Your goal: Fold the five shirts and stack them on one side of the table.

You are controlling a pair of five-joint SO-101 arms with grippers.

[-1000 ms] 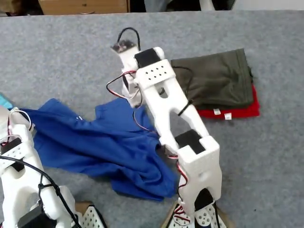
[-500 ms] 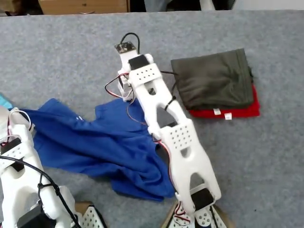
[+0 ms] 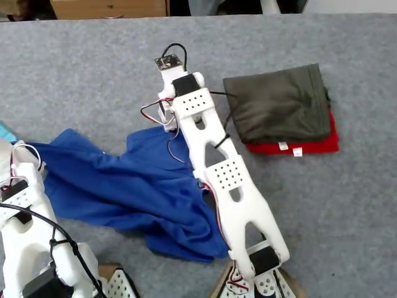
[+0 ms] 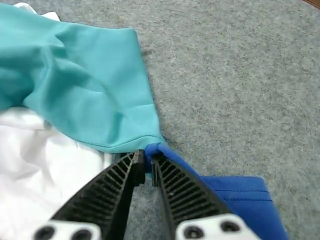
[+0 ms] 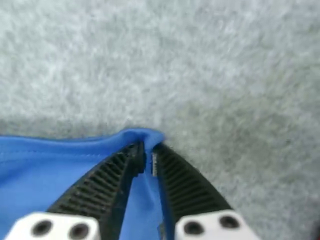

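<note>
5 shirts (image 3: 124, 186) (image 3: 279, 102) (image 3: 322, 144) (image 4: 75, 75) (image 4: 30, 165), 2 arms (image 3: 211, 149) (image 3: 25, 242), 1 table (image 3: 74, 68)

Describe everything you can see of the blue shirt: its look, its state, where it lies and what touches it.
The blue shirt is bright blue, soft cloth with stitched hems. It lies unfolded and rumpled on the grey table, spread between the two arms, bunched at its near edge. The left gripper pinches one edge beside a teal shirt; the right gripper pinches another hem, raising a small peak.
</note>
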